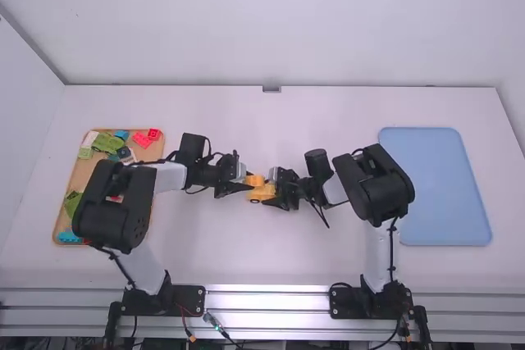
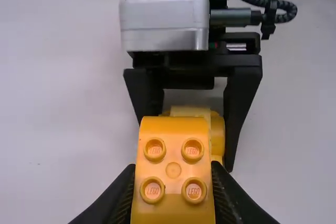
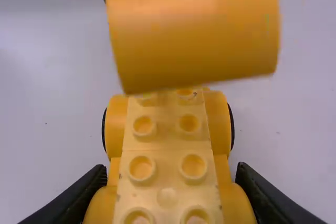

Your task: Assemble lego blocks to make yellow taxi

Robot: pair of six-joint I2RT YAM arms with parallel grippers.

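Your two grippers meet over the tabletop [image 1: 205, 264], between the two arm bases. Your left gripper [image 1: 246, 187] has its fingers [image 2: 122, 191] closed on the sides of a curved yellow block [image 2: 173, 174], whose four round studs face the left wrist camera. Your right gripper [image 1: 279, 193] grasps the yellow car base [image 3: 167, 153], one finger on each side; in the right wrist view you see two rows of studs running along the base, with rounded yellow parts [image 3: 116, 127] at its sides and dark edges just beyond them.

The curved block sits across the far part of the base as you look from the right wrist, hiding some of it. You can't tell from these views whether the two pieces touch.

Over on your left, a wooden tray [image 1: 76, 182] carries loose pieces: red blocks [image 1: 143, 139] near its far right corner, a green piece [image 1: 106, 143] beside them toward the left, and a light blue block [image 1: 69, 237] at the near end. The left arm passes over part of that tray. Well apart on your right, a blue mat [image 1: 439, 182] lies flat, just beside the right arm.
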